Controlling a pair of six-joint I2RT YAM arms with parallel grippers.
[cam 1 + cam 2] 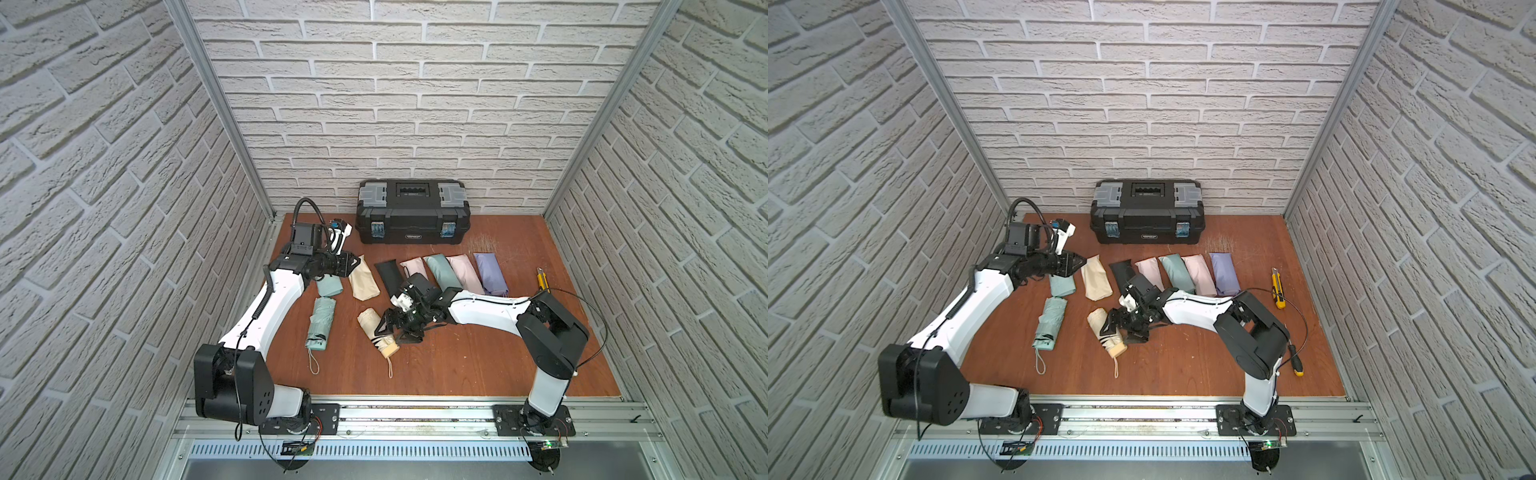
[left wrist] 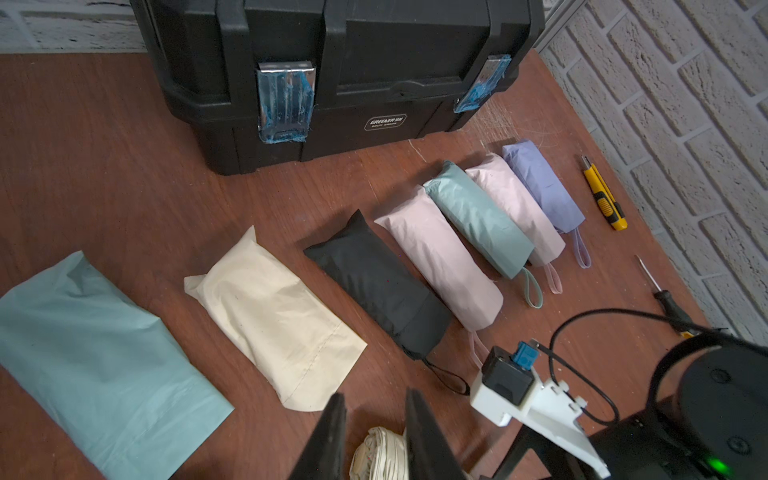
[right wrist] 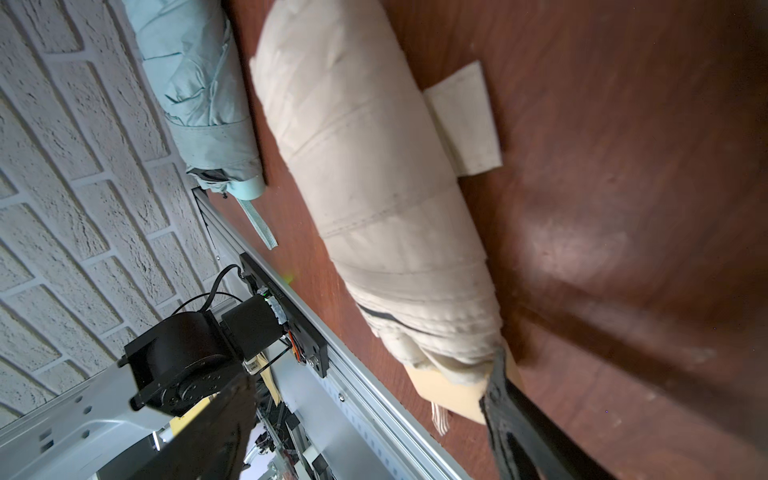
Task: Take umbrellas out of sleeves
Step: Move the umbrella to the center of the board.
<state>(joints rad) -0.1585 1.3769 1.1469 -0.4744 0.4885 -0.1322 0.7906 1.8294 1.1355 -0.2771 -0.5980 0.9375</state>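
Two umbrellas lie bare on the table (image 1: 457, 365) in both top views. The mint umbrella (image 1: 321, 324) is left of centre. The cream umbrella (image 1: 369, 322) lies beside it, under the right gripper (image 1: 395, 334), whose fingers (image 1: 383, 327) are spread wide. Higher in the frame lie a flat mint sleeve (image 1: 329, 286), a flat cream sleeve (image 1: 363, 282) and a row of five plump filled sleeves (image 1: 442, 276). The left gripper (image 1: 356, 262) hovers by the cream sleeve's top. The black toolbox (image 1: 411, 224) stands shut, its contents hidden and its label (image 1: 412, 238) too small to read. In a top view a screwdriver (image 1: 1295, 359) shows at lower right.

The left wrist view makes the label (image 2: 384, 122) legible, roughly "GREENER". It also shows wrist loops (image 2: 534, 291) poking from the filled sleeves. The left fingers (image 2: 332, 436) stand slightly apart, holding nothing.

The right wrist view shows the cream umbrella's handle (image 3: 449, 395) between the parted right fingers (image 3: 523, 432), with the mint umbrella (image 3: 199, 104) at upper left.
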